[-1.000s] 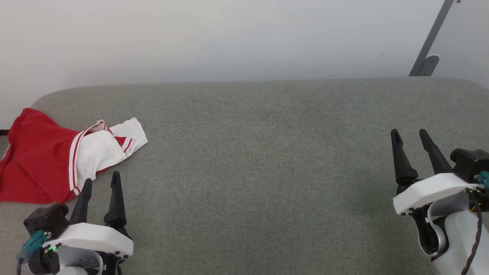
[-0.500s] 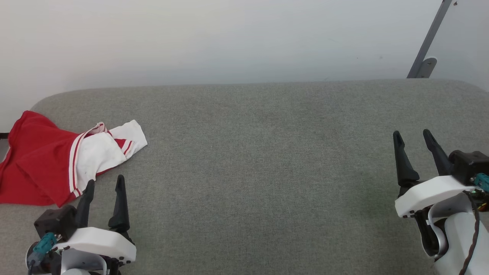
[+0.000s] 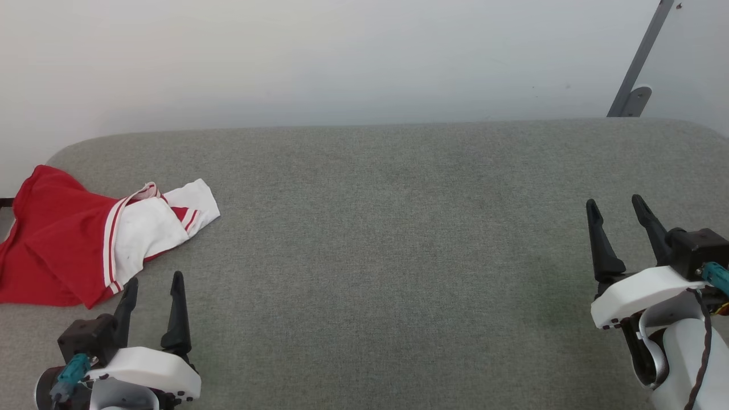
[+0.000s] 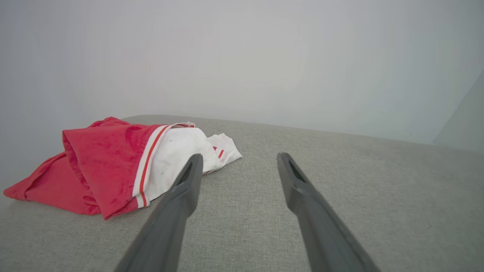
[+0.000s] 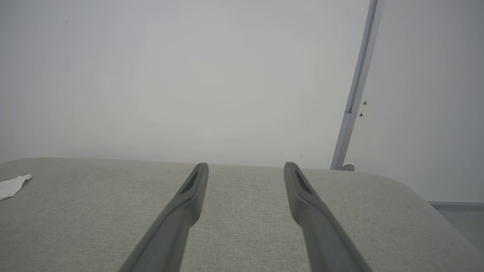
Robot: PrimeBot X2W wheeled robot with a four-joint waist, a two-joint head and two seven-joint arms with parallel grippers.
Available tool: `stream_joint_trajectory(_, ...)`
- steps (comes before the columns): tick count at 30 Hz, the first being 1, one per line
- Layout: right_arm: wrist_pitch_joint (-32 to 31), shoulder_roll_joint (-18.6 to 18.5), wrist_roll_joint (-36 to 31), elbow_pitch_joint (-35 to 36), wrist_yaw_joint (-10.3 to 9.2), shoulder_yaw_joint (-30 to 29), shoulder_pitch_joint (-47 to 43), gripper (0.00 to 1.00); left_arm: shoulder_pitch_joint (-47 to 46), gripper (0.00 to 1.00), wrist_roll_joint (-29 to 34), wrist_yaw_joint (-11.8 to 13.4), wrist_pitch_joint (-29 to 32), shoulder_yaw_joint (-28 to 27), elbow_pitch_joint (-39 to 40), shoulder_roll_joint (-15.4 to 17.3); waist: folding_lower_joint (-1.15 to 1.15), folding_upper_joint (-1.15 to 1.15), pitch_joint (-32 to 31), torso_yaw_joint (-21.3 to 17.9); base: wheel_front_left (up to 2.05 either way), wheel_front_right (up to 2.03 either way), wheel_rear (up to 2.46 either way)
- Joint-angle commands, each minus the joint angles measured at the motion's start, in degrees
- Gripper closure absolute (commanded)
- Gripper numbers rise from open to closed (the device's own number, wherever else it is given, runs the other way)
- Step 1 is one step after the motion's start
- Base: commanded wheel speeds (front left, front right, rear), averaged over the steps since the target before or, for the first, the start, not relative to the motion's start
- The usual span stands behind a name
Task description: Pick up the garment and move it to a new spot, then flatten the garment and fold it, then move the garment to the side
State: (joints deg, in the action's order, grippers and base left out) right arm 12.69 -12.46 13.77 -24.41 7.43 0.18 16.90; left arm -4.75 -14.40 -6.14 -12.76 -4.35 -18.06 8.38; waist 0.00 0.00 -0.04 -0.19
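The garment (image 3: 85, 245) lies in a crumpled heap at the far left end of the grey, fabric-covered desk (image 3: 370, 228). Its red body is bunched toward the desk's left edge. A white sleeve with red-and-white striped trim spills out to the right. The red cloth runs up to the left border of the head view. In the left wrist view the garment (image 4: 113, 162) sits left of centre, resting on the desk, with red folds nearest the camera and the white sleeve behind them.

The left tool (image 3: 155, 279) is at the lower left of the head view, its two dark fingers spread apart and pinching nothing. Its fingertips point up the picture, and the left one is just beside the garment's striped near corner. Seen from its own wrist, the left tool (image 4: 239, 156) shows a wide gap with bare grey desk between the fingers. The left finger (image 4: 181, 196) crosses the edge of the white sleeve (it stands in front of the sleeve in that picture).

The right tool (image 3: 614, 200) is at the lower right, well apart from the garment, its fingers also spread and holding nothing. In the right wrist view the right tool (image 5: 245, 165) points along the desk toward a plain pale wall (image 5: 170, 75). There the garment (image 5: 13, 186) shows as a small white tip at the left edge, probably the end of the sleeve. A slanted grey metal bar (image 3: 641, 57) leans up the wall behind the desk's far right corner.
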Motion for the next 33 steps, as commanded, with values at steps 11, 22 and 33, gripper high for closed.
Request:
stream_joint_trajectory(11,1.62,-0.85,-3.91,-0.45,0.07,-0.1,1.0,0.0,-1.16,0.0,4.17,-0.82,-1.53,-0.9,-1.8,-0.33,0.0,0.0,-0.07,0.43,0.0,0.0,0.0)
stream_joint_trajectory(22,2.56,-1.23,-4.88,-0.65,0.06,-1.19,-0.29,0.0,-2.58,0.0,6.55,-1.31,-2.52,-0.96,-3.9,-1.4,0.0,0.0,-0.19,3.93,0.0,0.0,0.0)
stream_joint_trajectory(33,2.55,0.49,-3.28,0.06,0.06,0.98,-2.32,0.0,-1.33,0.0,6.06,-0.84,-2.45,-3.8,-4.16,-3.25,0.0,0.0,-0.06,17.17,0.0,0.0,0.0)
